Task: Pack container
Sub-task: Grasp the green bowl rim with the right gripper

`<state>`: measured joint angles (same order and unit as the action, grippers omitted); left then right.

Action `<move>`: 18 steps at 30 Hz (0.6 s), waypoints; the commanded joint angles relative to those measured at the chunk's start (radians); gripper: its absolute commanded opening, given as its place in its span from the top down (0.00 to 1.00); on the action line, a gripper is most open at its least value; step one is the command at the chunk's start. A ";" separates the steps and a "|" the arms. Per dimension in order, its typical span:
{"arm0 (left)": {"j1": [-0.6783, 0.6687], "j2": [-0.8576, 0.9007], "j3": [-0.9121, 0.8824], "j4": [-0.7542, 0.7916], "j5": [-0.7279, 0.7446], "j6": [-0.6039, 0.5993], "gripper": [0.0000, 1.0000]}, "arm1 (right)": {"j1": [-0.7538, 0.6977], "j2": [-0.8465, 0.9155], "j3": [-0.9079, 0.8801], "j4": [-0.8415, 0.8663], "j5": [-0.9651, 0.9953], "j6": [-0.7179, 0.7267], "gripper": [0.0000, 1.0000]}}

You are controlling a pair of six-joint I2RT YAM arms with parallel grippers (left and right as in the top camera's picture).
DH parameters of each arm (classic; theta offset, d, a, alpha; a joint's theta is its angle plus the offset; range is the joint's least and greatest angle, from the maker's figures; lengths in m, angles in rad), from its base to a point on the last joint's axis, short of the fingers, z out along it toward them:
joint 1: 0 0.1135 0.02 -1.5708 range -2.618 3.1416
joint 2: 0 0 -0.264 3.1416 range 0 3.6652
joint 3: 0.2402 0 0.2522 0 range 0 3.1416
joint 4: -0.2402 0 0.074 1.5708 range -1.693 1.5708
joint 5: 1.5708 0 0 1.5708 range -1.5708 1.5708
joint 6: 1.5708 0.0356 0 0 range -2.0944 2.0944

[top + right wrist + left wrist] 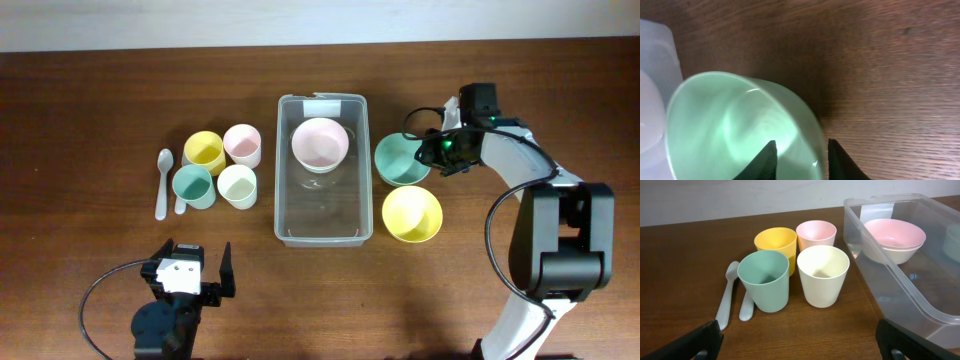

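Observation:
The clear container (pixel 283 170) stands mid-table with a pink bowl (pixel 320 143) inside its far end; both show in the left wrist view, the container (pixel 900 275) and the pink bowl (pixel 894 239). Just right of it sits a green bowl (pixel 398 158). My right gripper (pixel 428 155) is at that bowl's right rim. In the right wrist view the right gripper (pixel 801 150) straddles the green bowl (pixel 730 125), one finger inside and one outside, jaws narrow. My left gripper (pixel 195 262) rests open near the front edge, and the left wrist view shows that gripper (pixel 800 347) with nothing between its fingers.
A yellow bowl (pixel 411 214) sits in front of the green one. Left of the container stand several cups: yellow (pixel 205 151), pink (pixel 242 144), teal (pixel 193 185), cream (pixel 238 185). Two pale spoons (pixel 163 183) lie beside them.

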<state>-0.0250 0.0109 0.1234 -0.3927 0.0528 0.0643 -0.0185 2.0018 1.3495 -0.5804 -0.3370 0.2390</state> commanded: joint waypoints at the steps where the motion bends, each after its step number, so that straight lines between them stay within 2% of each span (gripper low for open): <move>1: 0.006 -0.006 -0.006 0.003 0.004 0.013 0.00 | 0.002 0.004 -0.010 0.012 0.028 0.046 0.84; 5: 0.006 -0.006 -0.006 0.003 0.004 0.013 0.00 | -0.008 0.004 -0.010 0.010 0.031 0.056 0.95; 13: 0.006 -0.006 -0.006 0.003 0.004 0.013 0.00 | -0.053 -0.044 -0.002 -0.006 0.017 0.097 0.96; 18: 0.006 -0.006 -0.006 0.003 0.004 0.013 0.00 | -0.057 -0.181 0.066 -0.021 -0.178 0.112 0.96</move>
<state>-0.0250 0.0109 0.1234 -0.3923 0.0528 0.0647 -0.0807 1.9526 1.3521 -0.6006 -0.3767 0.3225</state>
